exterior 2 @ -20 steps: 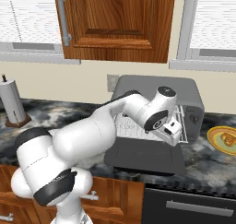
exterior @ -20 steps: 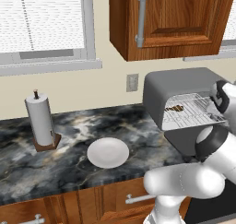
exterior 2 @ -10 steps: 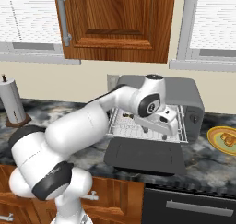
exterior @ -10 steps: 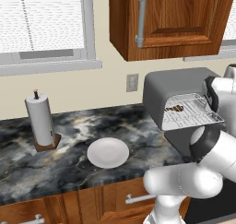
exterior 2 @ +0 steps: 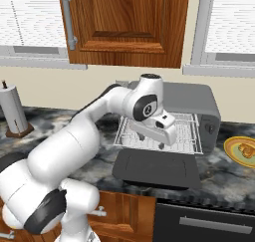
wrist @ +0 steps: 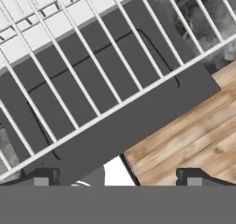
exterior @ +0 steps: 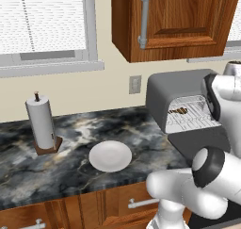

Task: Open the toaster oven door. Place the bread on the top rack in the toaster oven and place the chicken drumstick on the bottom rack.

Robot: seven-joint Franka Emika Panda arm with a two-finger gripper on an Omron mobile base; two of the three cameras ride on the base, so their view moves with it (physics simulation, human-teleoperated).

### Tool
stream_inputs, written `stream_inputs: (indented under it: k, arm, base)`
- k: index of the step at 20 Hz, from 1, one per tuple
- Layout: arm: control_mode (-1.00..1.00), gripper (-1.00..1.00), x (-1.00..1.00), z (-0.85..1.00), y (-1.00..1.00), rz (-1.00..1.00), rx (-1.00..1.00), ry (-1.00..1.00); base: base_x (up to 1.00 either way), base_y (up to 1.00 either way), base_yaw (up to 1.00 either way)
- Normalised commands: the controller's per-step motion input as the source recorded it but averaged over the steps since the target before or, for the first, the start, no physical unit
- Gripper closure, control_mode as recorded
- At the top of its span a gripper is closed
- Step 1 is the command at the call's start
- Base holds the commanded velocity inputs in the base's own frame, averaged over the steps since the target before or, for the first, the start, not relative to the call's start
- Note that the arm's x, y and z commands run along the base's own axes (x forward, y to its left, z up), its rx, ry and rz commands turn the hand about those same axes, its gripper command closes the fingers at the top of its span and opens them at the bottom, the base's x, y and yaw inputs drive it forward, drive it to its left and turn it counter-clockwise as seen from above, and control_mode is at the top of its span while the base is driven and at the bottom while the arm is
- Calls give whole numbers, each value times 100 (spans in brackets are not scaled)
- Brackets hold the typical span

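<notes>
The toaster oven (exterior 2: 201, 102) stands with its door (exterior 2: 155, 169) folded down flat. A white wire rack (exterior 2: 130, 132) juts out over the door. My gripper (exterior 2: 153, 142) hovers open just above that rack, fingers pointing down, nothing between them. In the hand view the gripper (wrist: 117, 179) looks down through the rack (wrist: 115, 109) onto the dark door (wrist: 138, 128). A brown chicken drumstick (exterior: 178, 111) lies on a wire shelf inside the oven (exterior: 174, 89); I cannot tell which shelf. The golden-orange bread (exterior 2: 244, 149) rests on a yellow plate (exterior 2: 233, 154) right of the oven.
An empty white plate (exterior: 110, 156) and a paper towel roll (exterior: 41, 123) stand on the dark marble counter (exterior: 70, 174) left of the oven. Wooden wall cabinets (exterior 2: 129, 22) hang above it. Below the counter edge the wood floor (wrist: 193, 140) shows.
The hand has drawn back out of the oven mouth, toward the left in the right base view, and now sits over the slid-out rack. The jaws stayed open.
</notes>
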Motion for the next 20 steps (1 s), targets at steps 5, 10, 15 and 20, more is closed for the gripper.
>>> stream_inputs:
  k: [5,10,15,20]
  arm:
    - [-100,-100,-20,-8,67,-13,0,-2]
    - [-100,-100,-13,-13,56,-12,0,0]
    - [-100,-100,0,0,8,-2,0,0]
    - [-100,-100,0,0,0,0,0,0]
  base:
    - [0,0,0]
    - [0,0,0]
    - [0,0,0]
    - [0,0,0]
